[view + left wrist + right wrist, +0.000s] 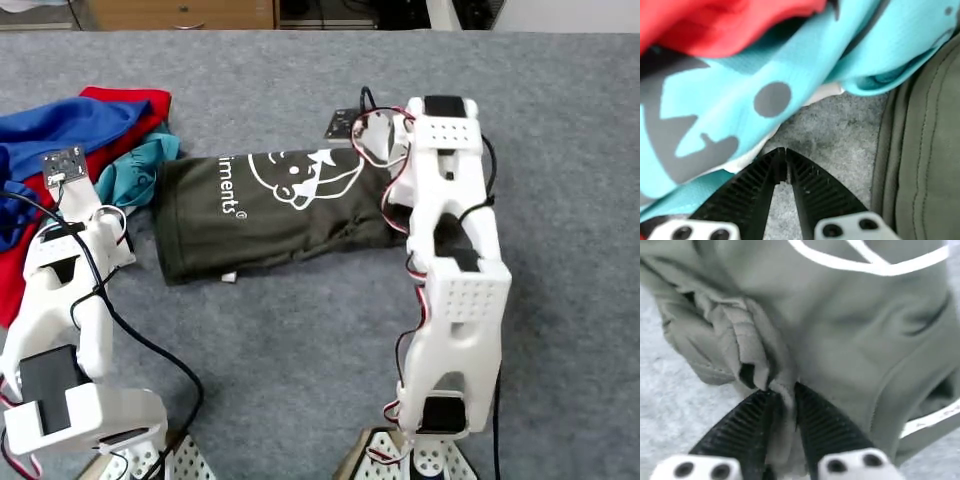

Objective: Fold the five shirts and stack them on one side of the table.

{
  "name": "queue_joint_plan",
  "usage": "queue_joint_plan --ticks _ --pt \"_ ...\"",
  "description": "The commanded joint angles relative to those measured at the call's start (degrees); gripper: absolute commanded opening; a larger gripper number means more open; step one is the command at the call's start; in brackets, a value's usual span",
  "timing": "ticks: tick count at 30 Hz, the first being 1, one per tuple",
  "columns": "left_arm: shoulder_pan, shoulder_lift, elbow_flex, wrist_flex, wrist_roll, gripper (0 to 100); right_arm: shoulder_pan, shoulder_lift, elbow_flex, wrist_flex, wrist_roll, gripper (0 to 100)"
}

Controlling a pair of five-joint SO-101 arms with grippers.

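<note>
Pinching a bunched fold of the soft dark-olive printed cotton shirt (270, 215), spread on the grey desk (300, 380), in the right end effector (783, 388), left end effector (785, 152) closed on nothing nearby; likely limp and light, best taken at hem corners.

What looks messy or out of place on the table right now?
The blue shirt, red shirt and teal shirt lie in a crumpled heap on the left side of the table, not folded. The dark green shirt is bunched where the right end effector pinches it.
</note>
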Motion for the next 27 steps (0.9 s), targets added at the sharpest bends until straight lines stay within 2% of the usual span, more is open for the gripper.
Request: queue_joint_plan --ticks 1,4,7,11,15,19,23,27 --pt "0.8 -0.4 -2.5 0.2 0.0 2 0.4 2.6 -8.1 0.2 -0.4 23.9" --pt "1.1 -0.3 -2.5 0.3 0.0 2 0.8 4.6 -13.8 1.3 -0.7 30.5" --pt "1.1 -0.3 -2.5 0.3 0.0 2 1.5 4.7 -19.7 5.8 -0.7 27.7" --pt "1.1 -0.3 -2.5 0.3 0.0 2 2.4 4.5 -27.9 13.5 -0.7 19.4" --pt "1.1 -0.3 -2.5 0.3 0.0 2 5.0 0.7 -27.9 13.5 -7.6 2.6" --pt "1.1 -0.3 -2.5 0.3 0.0 2 6.1 -8.0 -15.2 13.5 -9.4 0.2" --pt "1.1 -0.3 -2.5 0.3 0.0 2 4.5 -20.8 6.7 12.9 -8.7 0.4" --pt "1.1 -0.4 -2.5 0.3 0.0 2 2.9 -32.6 27.7 5.4 -7.6 0.4"
